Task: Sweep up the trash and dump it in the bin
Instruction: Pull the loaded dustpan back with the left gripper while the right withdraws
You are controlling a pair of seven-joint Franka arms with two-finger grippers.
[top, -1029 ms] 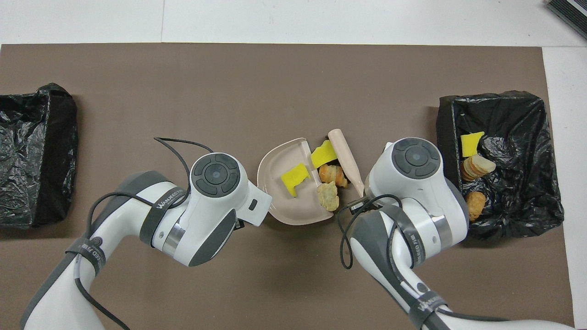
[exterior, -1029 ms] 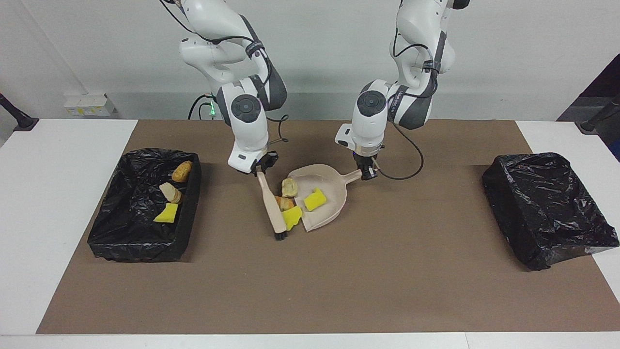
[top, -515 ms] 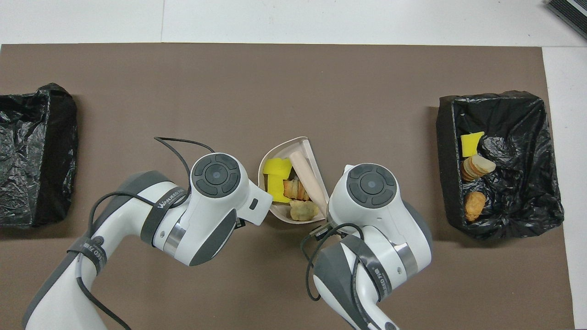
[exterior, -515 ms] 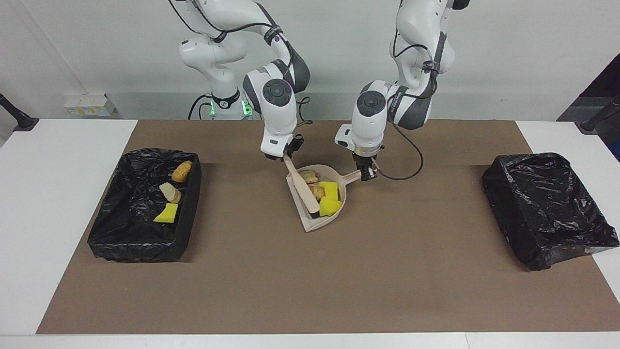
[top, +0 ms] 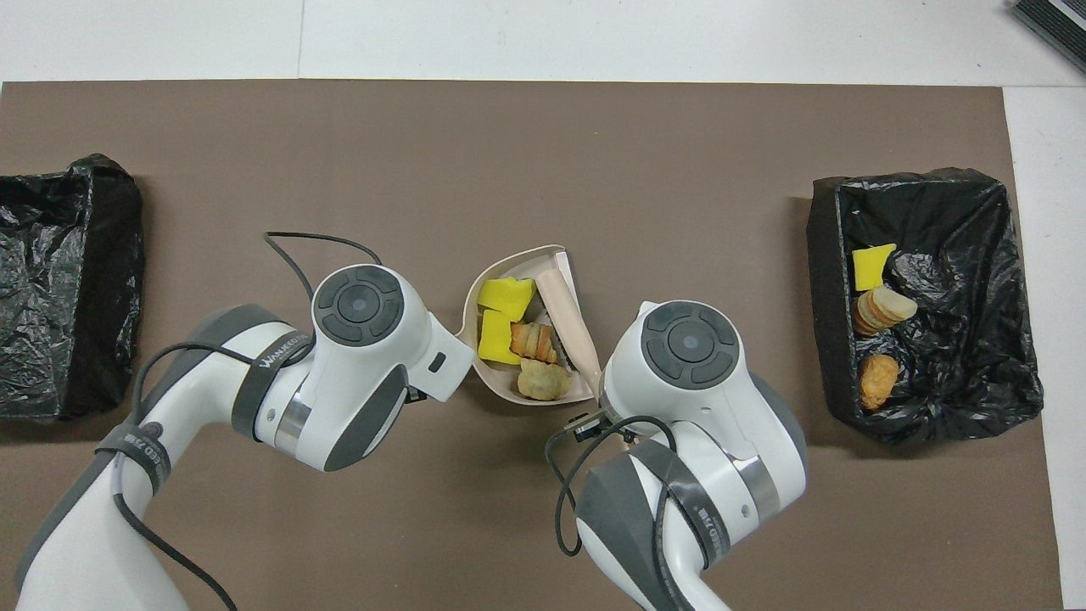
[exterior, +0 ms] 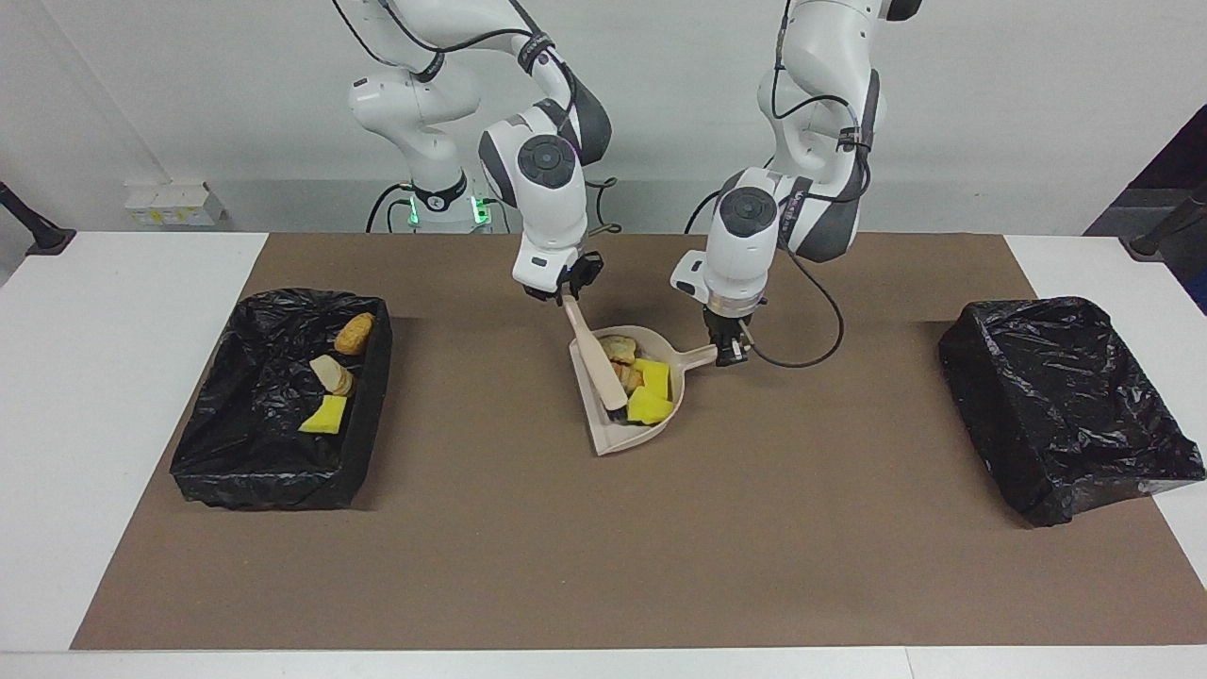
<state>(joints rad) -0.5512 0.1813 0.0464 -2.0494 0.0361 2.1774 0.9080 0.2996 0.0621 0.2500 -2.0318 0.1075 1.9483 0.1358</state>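
Observation:
The beige dustpan [exterior: 613, 436] [top: 509, 270] is in the middle of the mat, tilted with its handle end raised. My left gripper [exterior: 732, 353] is shut on that handle. In the pan lies trash: yellow wedges [exterior: 651, 377] [top: 505, 294] and golden-brown bread pieces [exterior: 619, 347] [top: 543, 380]. My right gripper [exterior: 568, 294] is shut on the handle of the beige brush [exterior: 594, 358] [top: 567, 314]. The brush lies slanted across the pan's open side, against the trash. In the overhead view both grippers are hidden under their wrists.
A black-lined bin [exterior: 264, 490] [top: 819, 288] at the right arm's end of the table holds a yellow wedge [exterior: 325, 415] and two bread pieces [exterior: 355, 332]. A second black-lined bin [exterior: 1066, 405] [top: 59, 280] sits at the left arm's end.
The right gripper swept the brush toward the left arm's end, pushing the loose pieces into the dustpan. The pan then tilted up and shifted slightly toward the left arm's end.

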